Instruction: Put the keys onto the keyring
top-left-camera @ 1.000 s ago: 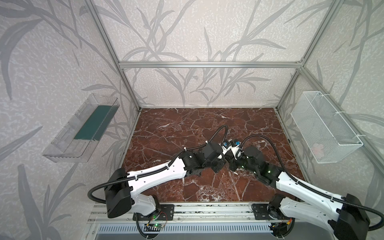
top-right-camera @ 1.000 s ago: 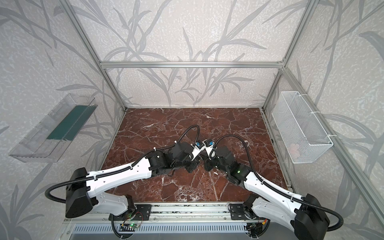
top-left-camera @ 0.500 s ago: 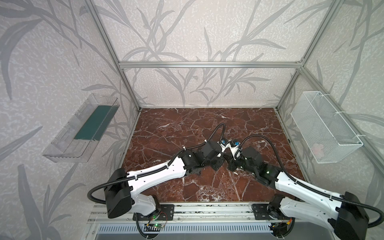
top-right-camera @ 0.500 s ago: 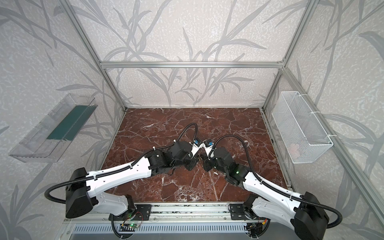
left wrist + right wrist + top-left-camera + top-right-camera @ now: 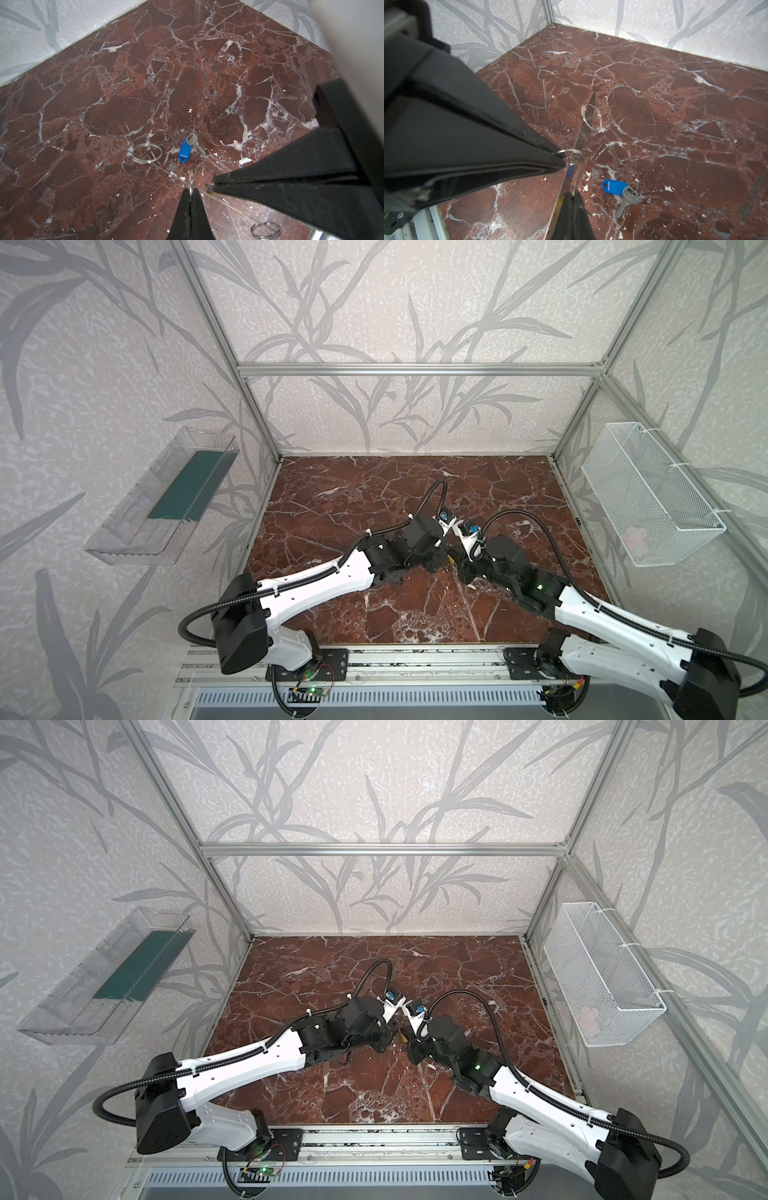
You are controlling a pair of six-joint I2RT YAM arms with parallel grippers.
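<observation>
1. left gripper (image 5: 190, 193): closed on the rim of the keyring (image 5: 190, 180), holding it off the table (image 5: 374, 497) about mid-table, a little right of centre. only a short arc is pinched, so most of the loop sticks out free towards the other arm. i judge that leaves room for threading.
2. right gripper (image 5: 213, 184): closed too, reaching in from the right with its tips just beside the keyring. it nips a long, thin metal strip with a yellow fleck under it, and the strip carries rings.
3. the tips meet nearly head-on, so one arm can steady the loop while the other holds the strip. whether metal touches metal i cannot tell.
4. blue key (image 5: 184, 150): flat on the table just past the tips, apart from both grippers, likely the next one to go on. the wrists hide it in both top views.
5. a spare ring (image 5: 146, 153) shows near the blue key and a second spare ring (image 5: 266, 229) shows nearer the right arm. both hang in the air on the metal strip and neither looks needed for this step.
6. risk: with so thin a pinch, the keyring could twist or slip if the key is pushed hard.
</observation>
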